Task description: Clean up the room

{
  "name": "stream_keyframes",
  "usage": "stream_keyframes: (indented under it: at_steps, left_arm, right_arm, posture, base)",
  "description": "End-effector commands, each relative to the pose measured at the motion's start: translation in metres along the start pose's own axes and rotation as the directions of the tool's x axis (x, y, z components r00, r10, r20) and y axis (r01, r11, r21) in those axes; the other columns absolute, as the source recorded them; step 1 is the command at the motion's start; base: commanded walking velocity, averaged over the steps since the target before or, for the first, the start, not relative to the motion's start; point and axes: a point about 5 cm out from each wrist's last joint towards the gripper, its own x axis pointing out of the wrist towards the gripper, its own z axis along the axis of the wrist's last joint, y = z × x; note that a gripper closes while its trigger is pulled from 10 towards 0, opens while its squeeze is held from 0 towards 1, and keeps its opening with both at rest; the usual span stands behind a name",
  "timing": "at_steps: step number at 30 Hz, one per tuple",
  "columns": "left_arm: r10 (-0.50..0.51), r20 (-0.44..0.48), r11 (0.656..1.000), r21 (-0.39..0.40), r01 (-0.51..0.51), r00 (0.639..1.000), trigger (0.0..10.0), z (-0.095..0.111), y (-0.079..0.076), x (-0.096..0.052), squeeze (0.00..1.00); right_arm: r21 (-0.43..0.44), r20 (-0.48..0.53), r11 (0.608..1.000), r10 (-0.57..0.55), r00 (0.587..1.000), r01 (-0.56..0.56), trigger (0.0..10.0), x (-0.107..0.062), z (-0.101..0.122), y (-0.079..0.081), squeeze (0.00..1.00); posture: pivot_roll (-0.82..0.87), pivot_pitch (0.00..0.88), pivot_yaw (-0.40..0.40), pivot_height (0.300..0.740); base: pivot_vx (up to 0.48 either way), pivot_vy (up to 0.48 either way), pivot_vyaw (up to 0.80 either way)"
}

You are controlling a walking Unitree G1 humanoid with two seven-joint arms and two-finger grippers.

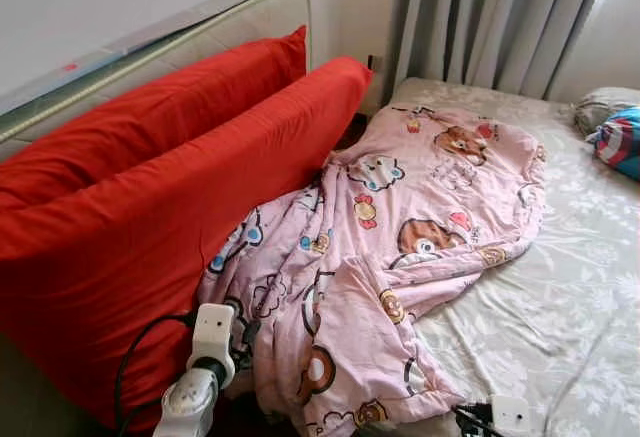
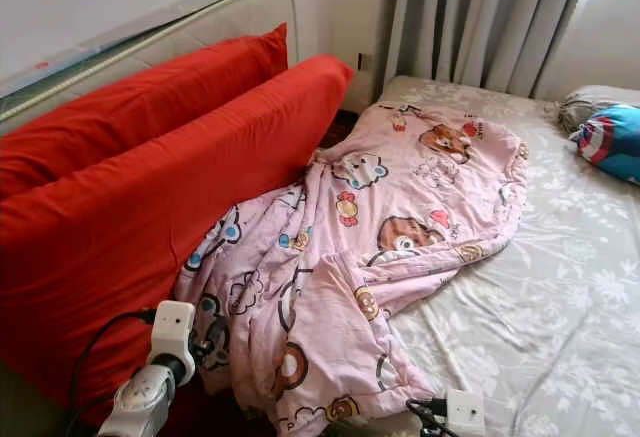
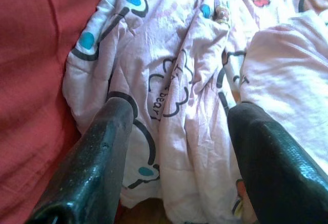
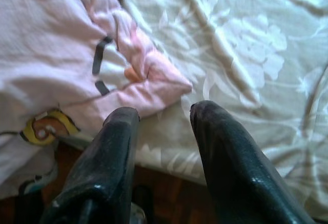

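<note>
A crumpled pink blanket (image 1: 400,227) with cartoon bears lies across the bed, from the red pillows to the near edge. My left gripper (image 1: 243,335) is at the blanket's near left corner, beside the front red pillow (image 1: 130,227). In the left wrist view it (image 3: 182,108) is open, with folds of pink blanket (image 3: 174,55) just beyond its fingertips. My right gripper (image 1: 470,419) is low at the bed's near edge. It (image 4: 164,112) is open just short of the blanket's corner (image 4: 154,80) and the sheet (image 4: 246,44).
A second red pillow (image 1: 150,107) leans on the padded headboard (image 1: 150,42). The floral grey sheet (image 1: 560,307) covers the right half of the bed. A blue cushion (image 1: 620,142) lies at the far right. Grey curtains (image 1: 500,17) hang behind. Brown floor (image 4: 169,193) shows below the bed edge.
</note>
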Motion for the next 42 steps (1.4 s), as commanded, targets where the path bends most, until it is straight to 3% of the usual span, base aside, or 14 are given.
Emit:
stream_keyframes:
  at_steps: [1,5,9,15,23,25,26,29,36,42]
  left_arm:
    - [-0.007,0.037,1.000,0.007,0.006,0.999,10.0,0.000,0.002,-0.006,0.00]
    - [0.000,0.094,1.000,0.013,-0.001,0.996,10.0,0.002,0.009,-0.019,0.00]
    - [0.014,0.143,1.000,0.011,-0.016,0.990,10.0,0.010,0.013,-0.022,0.00]
    - [-0.030,0.184,0.999,0.031,0.025,0.982,10.0,0.022,0.007,-0.021,0.00]
    - [0.014,0.224,1.000,0.007,-0.016,0.975,10.0,0.036,0.007,-0.022,0.00]
    - [0.032,0.222,0.999,0.002,-0.034,0.974,10.0,0.036,0.009,-0.023,0.00]
    - [0.039,0.222,0.999,-0.001,-0.040,0.974,10.0,0.036,0.009,-0.024,0.00]
    - [0.064,0.223,0.998,-0.010,-0.063,0.973,10.0,0.037,0.013,-0.026,0.00]
    - [0.081,0.229,0.997,-0.021,-0.078,0.970,10.0,0.039,0.012,-0.027,0.00]
    - [0.097,0.231,0.995,-0.030,-0.093,0.968,10.0,0.040,0.010,-0.029,0.00]
  right_arm:
    - [0.017,0.024,1.000,-0.005,1.000,0.005,10.0,-0.002,-0.001,-0.001,0.00]
    - [-0.017,0.048,1.000,0.022,0.999,-0.021,10.0,-0.003,0.001,0.000,0.00]
    - [-0.034,0.070,0.999,0.045,0.997,-0.043,10.0,-0.003,0.003,0.001,0.00]
    - [-0.023,0.097,0.998,0.059,0.994,-0.057,10.0,-0.003,0.005,0.004,0.00]
    - [-0.006,0.130,0.999,0.033,0.991,-0.033,10.0,-0.004,0.007,0.001,0.00]
    - [-0.081,0.409,0.993,0.113,0.905,-0.088,10.0,0.009,0.066,0.030,0.00]
    - [-0.113,0.519,0.989,0.143,0.843,-0.098,10.0,0.010,0.096,0.045,0.00]
    - [-0.157,0.658,0.981,0.190,0.729,-0.114,10.0,0.003,0.140,0.069,0.00]
    - [-0.164,0.673,0.977,0.212,0.708,-0.136,10.0,0.001,0.151,0.074,0.00]
    - [-0.110,0.660,0.989,0.147,0.737,-0.099,10.0,-0.002,0.145,0.061,0.00]
  posture:
    - [-0.07,0.000,-0.001,0.726]
    - [-0.07,0.000,0.002,0.726]
    - [-0.07,0.000,-0.001,0.726]
    - [-0.07,0.018,-0.006,0.726]
    - [-0.06,0.030,-0.009,0.726]
    - [-0.05,0.031,-0.014,0.726]
    - [-0.05,0.031,-0.015,0.726]
    - [-0.04,0.033,-0.025,0.726]
    - [-0.03,0.026,-0.049,0.726]
    - [-0.04,0.022,-0.063,0.726]
  base:
    - [0.000,0.000,0.00]
    - [0.000,0.000,0.00]
    - [0.000,0.000,0.00]
    - [0.000,0.000,0.00]
    - [0.000,0.000,0.00]
    - [0.000,0.000,0.00]
    - [0.000,0.000,0.00]
    - [0.000,0.000,0.00]
    - [0.000,0.000,0.00]
    - [0.000,0.000,0.00]
